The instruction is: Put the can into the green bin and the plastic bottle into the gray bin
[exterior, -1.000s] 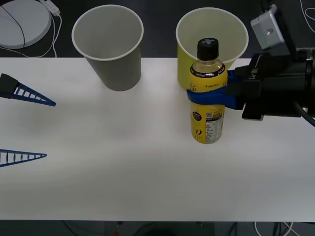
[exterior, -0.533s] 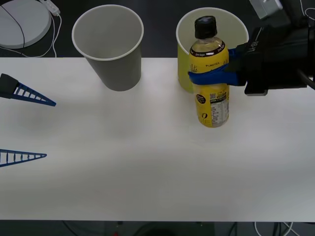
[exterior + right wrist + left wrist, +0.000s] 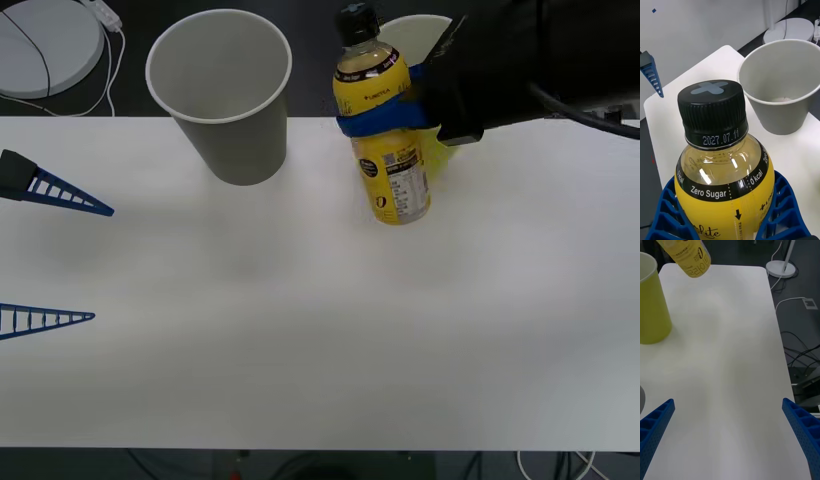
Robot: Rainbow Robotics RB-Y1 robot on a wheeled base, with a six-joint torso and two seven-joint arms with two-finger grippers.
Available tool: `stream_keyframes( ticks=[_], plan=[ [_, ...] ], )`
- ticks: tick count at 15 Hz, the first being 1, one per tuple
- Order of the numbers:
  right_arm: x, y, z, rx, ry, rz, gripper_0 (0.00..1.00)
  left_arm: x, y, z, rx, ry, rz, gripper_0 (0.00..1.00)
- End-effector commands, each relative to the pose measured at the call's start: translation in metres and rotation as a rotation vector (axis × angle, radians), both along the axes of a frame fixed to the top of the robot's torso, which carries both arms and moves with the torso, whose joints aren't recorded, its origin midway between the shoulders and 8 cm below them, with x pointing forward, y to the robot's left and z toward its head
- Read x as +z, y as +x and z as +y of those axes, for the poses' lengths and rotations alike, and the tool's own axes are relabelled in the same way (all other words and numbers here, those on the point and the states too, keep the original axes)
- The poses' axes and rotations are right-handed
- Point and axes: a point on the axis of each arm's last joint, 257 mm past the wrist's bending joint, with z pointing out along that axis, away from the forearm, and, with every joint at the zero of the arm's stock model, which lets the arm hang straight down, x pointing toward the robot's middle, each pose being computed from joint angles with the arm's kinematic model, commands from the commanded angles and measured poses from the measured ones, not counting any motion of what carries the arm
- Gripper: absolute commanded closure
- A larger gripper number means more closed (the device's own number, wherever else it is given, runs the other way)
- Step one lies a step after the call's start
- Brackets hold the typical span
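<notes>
- Right gripper [image 3: 385, 118] is clamped round the plastic bottle [image 3: 385, 140] at the upper label, just below the shoulder; the blue ribbed fingers [image 3: 668, 210] wrap both sides.
- Bottle is off the table [image 3: 300, 330], tilted a bit, cap toward the far side. It sits between the gray bin [image 3: 222, 95] and the green bin [image 3: 425, 60], in front of the green one's rim.
- Handling, my guess: filled almost to the neck w/ amber drink, so fairly heavy for its size. Thin clear plastic, gives a little under squeeze. Glossy label is prob. slick.
- Best hold is where it's held now: the straight cylindrical body under the shoulder. The ribbed pads should stop slip. Cap is narrow and ridged, a poorer grab.
- Shapes: black screw cap w/ a gray cross on top, domed shoulder, yellow wrap label w/ print.
- Bins: tapered paper cups, white rolled rims, matte walls. Light, so likely to tip if bumped; the drop should come from above the mouth.
- Gray bin's inside is pale; mouth is wide, much wider than the bottle.
- Left gripper [image 3: 730, 435] is spread wide, holding nothing, over the table's left side, well apart from the bins.
</notes>
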Motion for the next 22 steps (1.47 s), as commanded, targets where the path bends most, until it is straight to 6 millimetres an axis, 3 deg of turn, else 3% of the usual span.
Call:
stream_keyframes(
  ticks=[1, 16, 22],
  plan=[
    [0.003, 0.015, 0.015, 0.007, -0.023, 0.003, 1.0, 0.0, 0.0, 0.0, 0.0, 0.0, 0.0, 0.0],
    [0.038, 0.09, 0.072, -0.052, -0.042, 0.038, 1.0, 0.0, 0.0, 0.0, 0.0, 0.0, 0.0, 0.0],
    [0.042, 0.115, 0.094, -0.09, -0.063, 0.052, 1.0, 0.0, 0.0, 0.0, 0.0, 0.0, 0.0, 0.0]
  ],
)
